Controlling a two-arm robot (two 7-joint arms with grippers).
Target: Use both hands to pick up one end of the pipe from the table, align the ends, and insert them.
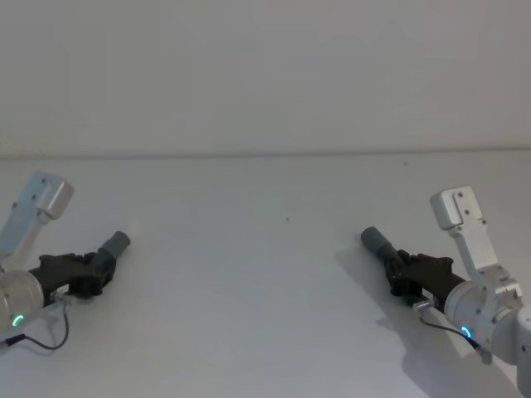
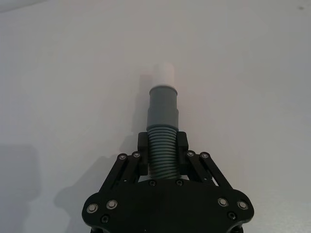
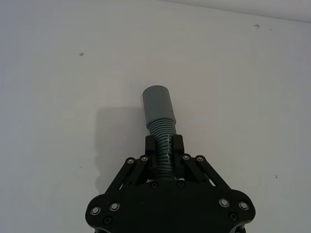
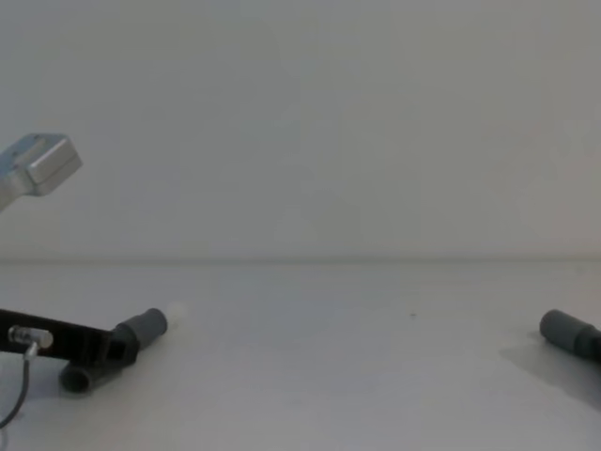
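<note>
White matt tabletop sets the scene in the head view, with two black grippers and two short hoses, one for each. The left gripper (image 1: 90,269), black and angular on a silver-grey arm, sits at the near left. It is clamped on the left hose piece (image 1: 112,247), a short dark-grey ribbed flexible length that points far and right. The right gripper (image 1: 404,269), its twin, sits at the near right, clamped on the right hose piece (image 1: 377,240), which points far and left. The two pieces lie well apart, both angled toward the middle. The plain white table (image 1: 265,307) runs back to a bare pale wall (image 1: 265,75). Each arm reaches in low from its near corner, with one silver-grey link raised beside it.

In the left wrist view, two black fingers (image 2: 144,145) press on the ribs of the left hose piece (image 2: 163,155) from both sides. Past them comes one smooth grey cuff (image 2: 163,107), then one narrower white tip (image 2: 163,74), with white table beneath.

In the right wrist view, two black fingers (image 3: 151,145) pinch the ribs of the right hose piece (image 3: 163,131), which ends in one plain grey socket (image 3: 156,103). A few dark specks (image 3: 81,54) mark the table.

In the chest view, the left gripper (image 4: 111,348) lies low at the near left on a nearly level arm, and the left hose piece (image 4: 146,327) tilts up toward the right. The right hose piece (image 4: 563,329) shows at the right edge. I cannot tell whether either piece touches the table.
</note>
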